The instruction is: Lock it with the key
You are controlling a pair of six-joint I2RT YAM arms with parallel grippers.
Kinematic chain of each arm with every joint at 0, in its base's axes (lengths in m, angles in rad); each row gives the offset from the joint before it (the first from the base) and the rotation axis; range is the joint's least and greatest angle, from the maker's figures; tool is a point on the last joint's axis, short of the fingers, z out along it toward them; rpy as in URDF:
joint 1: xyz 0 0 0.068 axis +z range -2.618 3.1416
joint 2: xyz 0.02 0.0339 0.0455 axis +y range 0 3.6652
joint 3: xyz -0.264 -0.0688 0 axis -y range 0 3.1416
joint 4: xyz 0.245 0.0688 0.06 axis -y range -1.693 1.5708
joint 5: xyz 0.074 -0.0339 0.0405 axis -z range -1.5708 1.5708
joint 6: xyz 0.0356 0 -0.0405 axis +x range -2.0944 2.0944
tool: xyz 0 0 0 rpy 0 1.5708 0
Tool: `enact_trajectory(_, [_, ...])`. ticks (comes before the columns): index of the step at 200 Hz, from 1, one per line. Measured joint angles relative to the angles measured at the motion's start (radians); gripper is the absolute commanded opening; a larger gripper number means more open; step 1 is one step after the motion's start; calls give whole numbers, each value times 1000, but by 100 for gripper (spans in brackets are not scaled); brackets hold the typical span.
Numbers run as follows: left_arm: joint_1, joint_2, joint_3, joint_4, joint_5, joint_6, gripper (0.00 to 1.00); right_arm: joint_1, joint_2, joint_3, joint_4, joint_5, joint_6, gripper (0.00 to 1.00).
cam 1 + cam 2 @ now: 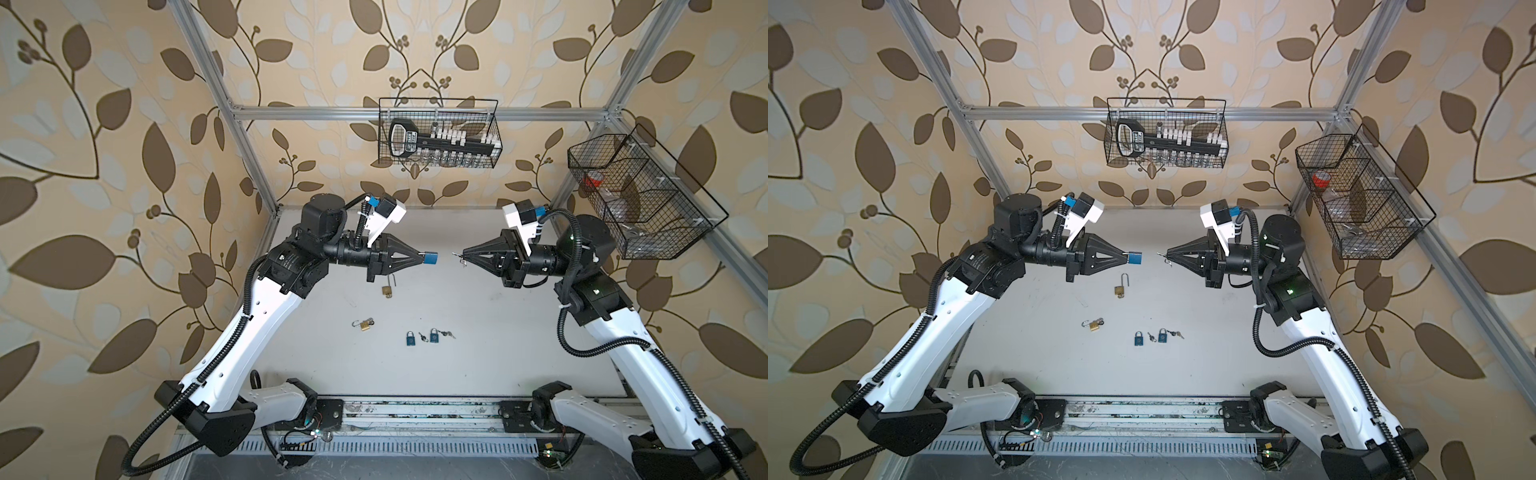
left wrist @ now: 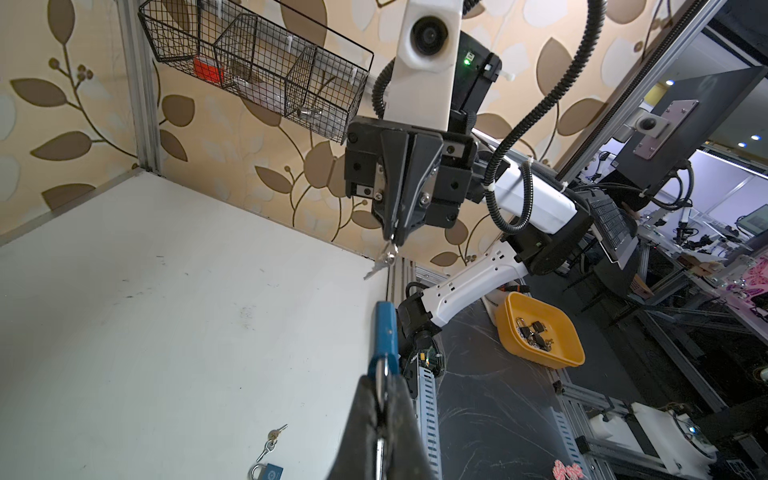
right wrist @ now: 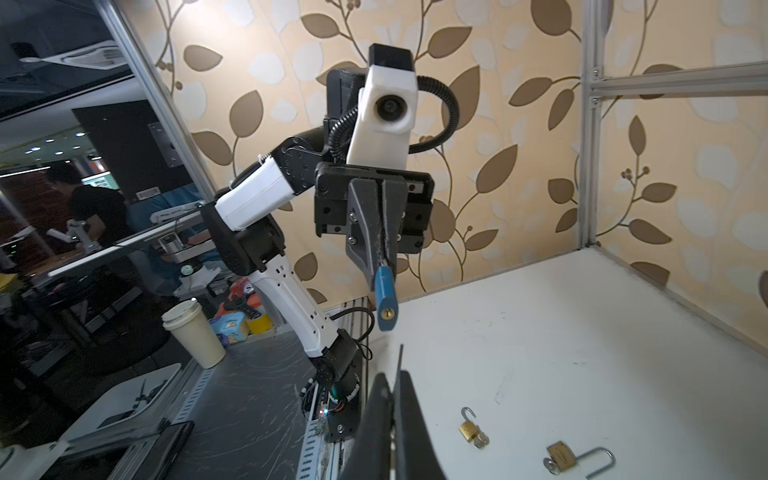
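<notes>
padlock [image 1: 431, 258] at tip of left gripper [image 1: 420, 258] | key [image 1: 457, 255] at tip of right gripper [image 1: 465, 254], facing padlock, apart | loose padlocks [image 1: 387, 292] on table [image 1: 498, 353] below both

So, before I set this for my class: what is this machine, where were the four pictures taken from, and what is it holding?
It is a robot with two arms at a white table. Two pictures look down from overhead, side by side; the other two come from a camera on each arm's wrist. The left tool is shut on a blue padlock; the right tool pinches a small key. They face each other, apart. On the table lie two open brass padlocks and two more blue padlocks, with keys beside them.
</notes>
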State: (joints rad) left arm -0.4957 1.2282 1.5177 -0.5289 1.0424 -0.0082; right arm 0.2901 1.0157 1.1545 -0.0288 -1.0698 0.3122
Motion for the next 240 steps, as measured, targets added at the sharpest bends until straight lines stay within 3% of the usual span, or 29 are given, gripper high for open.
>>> enact_trajectory(41, [-23, 85, 89, -106, -49, 63, 0, -18, -45, -86, -95, 397, -10, 0])
enact_trajectory(88, [-181, 322, 168, -280, -219, 191, 0, -44, -61, -266, -185, 782, 57, 0])
enact_trajectory(137, [-274, 582, 227, -397, -317, 245, 0, -291, -82, -414, -214, 799, 200, 0])
enact_trajectory(202, [-330, 817, 356, -479, -356, 299, 0, -342, -131, -575, -224, 850, 372, 0])
enact_trajectory(240, [-348, 966, 444, -546, -366, 351, 0, -364, -187, -594, -238, 911, 398, 0])
